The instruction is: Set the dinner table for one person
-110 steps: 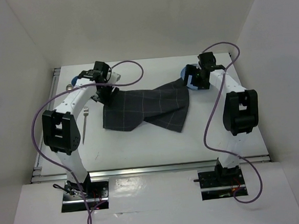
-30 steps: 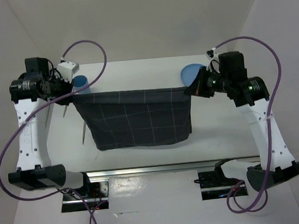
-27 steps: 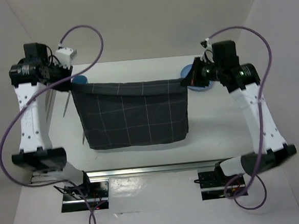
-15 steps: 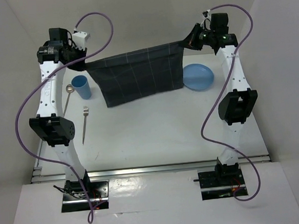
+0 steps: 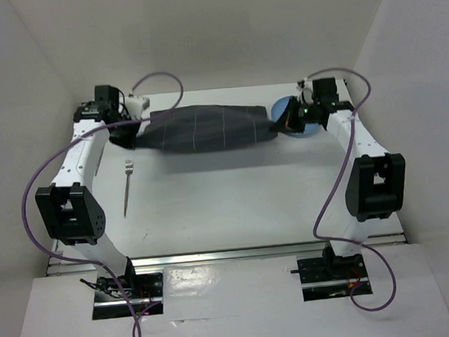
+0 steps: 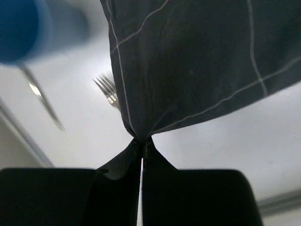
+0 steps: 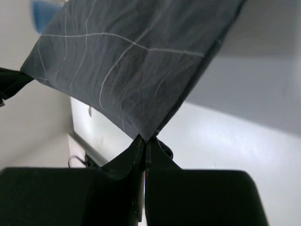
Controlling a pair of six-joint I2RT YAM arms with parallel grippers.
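A dark grey checked cloth placemat (image 5: 206, 129) hangs stretched between my two grippers, low over the back of the white dinner table (image 5: 227, 207). My left gripper (image 5: 133, 127) is shut on its left corner, and the left wrist view shows that gripper (image 6: 141, 141) pinching the placemat (image 6: 197, 61). My right gripper (image 5: 277, 121) is shut on the right corner, where the right wrist view has the gripper (image 7: 145, 140) holding the placemat (image 7: 131, 61). The cloth is spread smooth between them. I cannot tell whether its lower edge touches the tabletop.
A blue plate (image 5: 283, 106) lies behind the right gripper, mostly hidden. A fork (image 5: 126, 187) lies at the left. In the left wrist view a blue cup (image 6: 19, 28), a spoon (image 6: 42, 99) and the fork's tines (image 6: 107, 89) sit left of the cloth. White walls enclose the table.
Both arms have come down from high at the back, lowering the placemat. It hung flat like a curtain half a second ago and now spreads in a narrow band.
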